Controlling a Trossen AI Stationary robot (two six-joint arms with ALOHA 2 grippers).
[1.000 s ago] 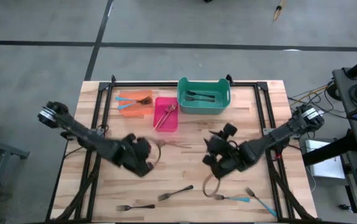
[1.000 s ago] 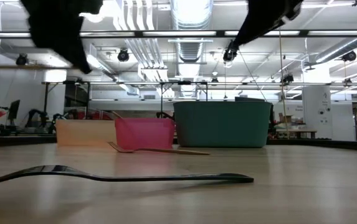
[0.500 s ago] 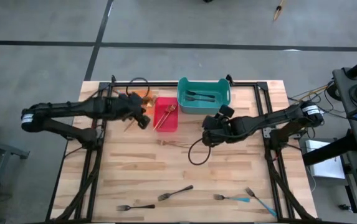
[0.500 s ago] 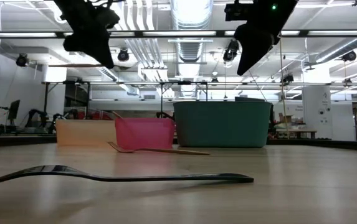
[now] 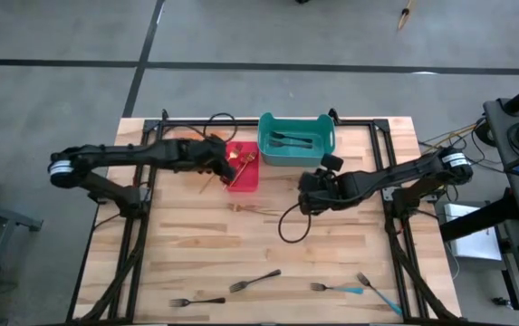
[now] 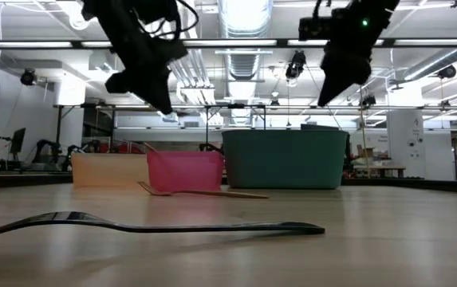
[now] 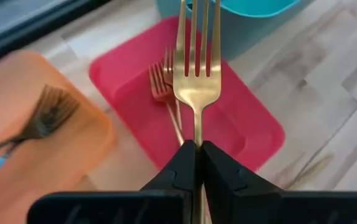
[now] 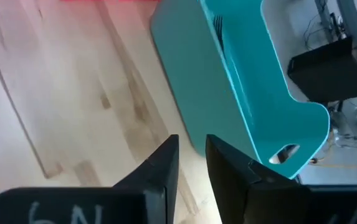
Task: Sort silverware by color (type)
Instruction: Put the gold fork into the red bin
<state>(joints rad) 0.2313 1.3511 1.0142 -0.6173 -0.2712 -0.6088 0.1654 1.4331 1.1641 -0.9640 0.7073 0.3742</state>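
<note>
The left gripper [image 7: 195, 163] has its two fingers pressed together on the handle of a gold fork [image 7: 196, 59], whose tines stick out forward over the red bin [image 7: 253, 140]. Seen from above, this gripper [image 5: 225, 167] hangs at the left edge of the red bin [image 5: 242, 182], with the gold fork [image 5: 212, 179] slanting down from it toward the table. Two more gold forks [image 7: 164, 87] already lie inside the red bin. To the left of it sits the orange bin [image 7: 28, 112], holding two blue-handled forks [image 7: 22, 134]. The right gripper [image 8: 190, 158] shows a narrow gap between its fingers and nothing lies between them; it points at the near wall of the teal bin [image 8: 228, 93]. From above, the right gripper [image 5: 309, 192] hovers over the table just in front of the teal bin [image 5: 296, 154], in which dark grey forks [image 5: 288, 139] rest. On the wooden table [image 5: 196, 263] a loose gold fork [image 5: 253, 209] lies between the two arms, near the red bin. Along the near edge lie two dark grey forks [image 5: 255, 280], one more to the left [image 5: 196, 301], and farther right a blue-handled fork [image 5: 339, 289] beside another blue-handled one [image 5: 379, 293]. In the low view a dark fork [image 6: 148, 227] lies across the foreground, a gold one [image 6: 200, 192] lies in front of the bins, and both arms hang above the far row of bins.
</note>
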